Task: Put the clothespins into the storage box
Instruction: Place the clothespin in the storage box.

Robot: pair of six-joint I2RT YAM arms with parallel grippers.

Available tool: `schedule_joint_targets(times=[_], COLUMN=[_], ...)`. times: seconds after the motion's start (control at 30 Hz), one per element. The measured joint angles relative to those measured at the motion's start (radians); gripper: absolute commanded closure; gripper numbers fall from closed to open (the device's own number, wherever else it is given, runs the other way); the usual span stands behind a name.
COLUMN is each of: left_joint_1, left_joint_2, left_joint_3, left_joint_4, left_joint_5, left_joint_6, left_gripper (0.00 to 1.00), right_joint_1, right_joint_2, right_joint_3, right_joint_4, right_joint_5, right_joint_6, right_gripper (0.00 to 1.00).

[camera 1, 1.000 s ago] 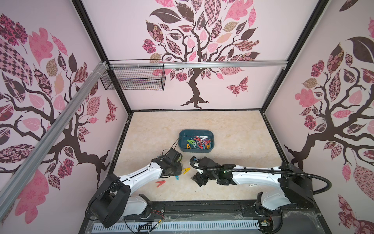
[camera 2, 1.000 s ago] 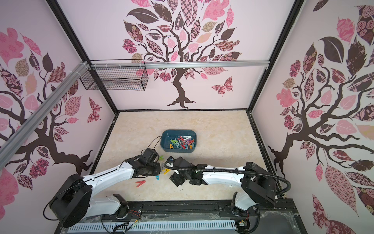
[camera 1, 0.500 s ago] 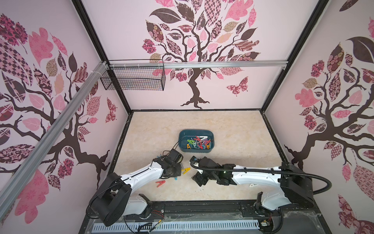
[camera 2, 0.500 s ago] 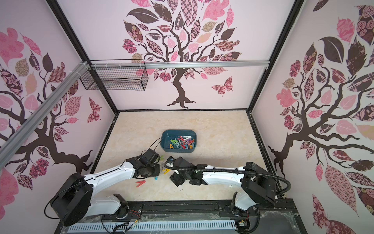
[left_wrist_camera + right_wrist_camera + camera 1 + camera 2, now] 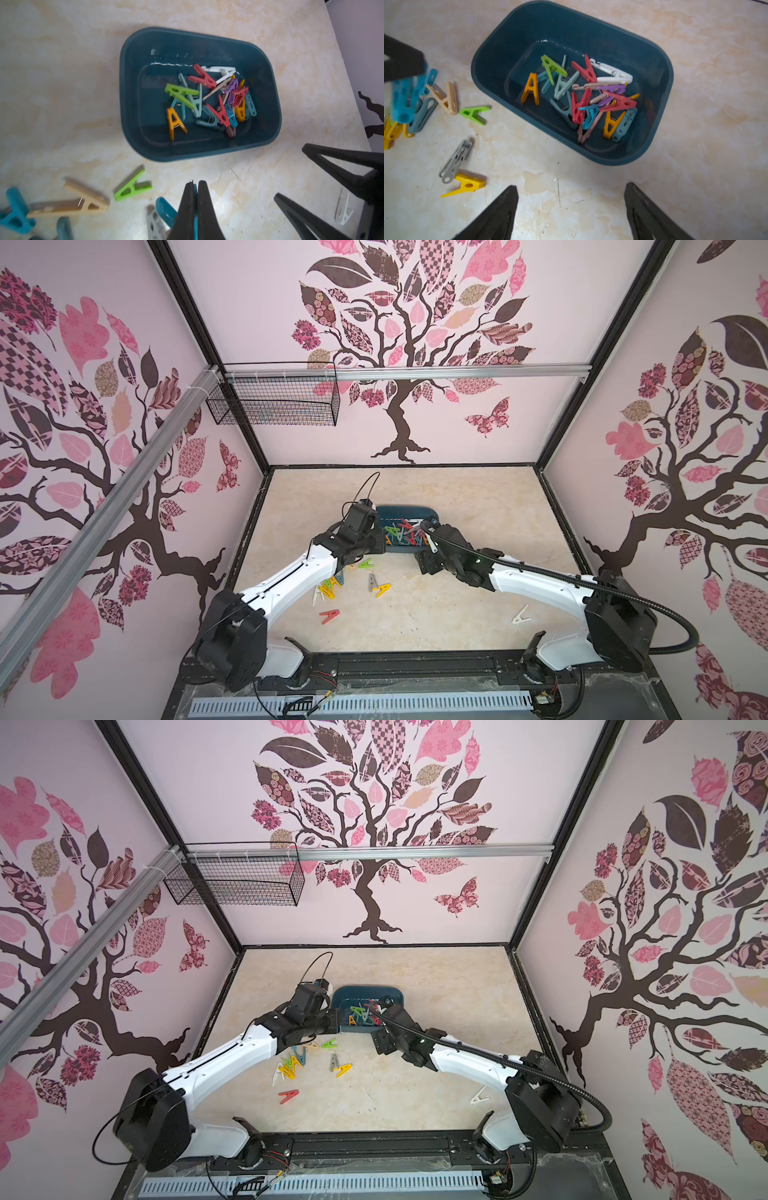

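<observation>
Left claw pinching one blue clothespin beside the storage box on the counter, right claw spread wide. Inside, a tangle including two orange clothespins; outside, one white clothespin apart.

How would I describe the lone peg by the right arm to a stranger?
On the table, follow the right arm back towards its base. A white peg lies beside it, nearer the front. It is alone, well away from the coloured pegs by the left arm.
</observation>
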Motion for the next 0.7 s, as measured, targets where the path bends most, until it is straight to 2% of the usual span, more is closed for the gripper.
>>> schedule_joint_targets(times=[0.17,0.37,0.57,0.7], left_joint_1=[0.016,0.046,0.053,0.053], left_joint_2=[0.146,0.257,0.208,0.042], left_joint_3=[0.093,0.170,0.170,0.117], left_joint_4=[0.083,0.150,0.135,0.106], left_joint_5=[0.000,0.002,0.007,0.018], left_joint_6=[0.029,0.051,0.059,0.050], left_gripper=[0.93,0.68,0.66,0.66], right_joint_1=[-0.016,-0.040,-0.045,-0.045], right_joint_2=[0.082,0.121,0.117,0.094], right_joint_3=[0.083,0.102,0.100,0.068], right_joint_4=[-0.015,-0.053,-0.056,-0.054], right_joint_5=[0.010,0.017,0.014,-0.023], right_joint_6=[0.030,0.069,0.080,0.096], right_gripper=[0.16,0.16,0.17,0.19])
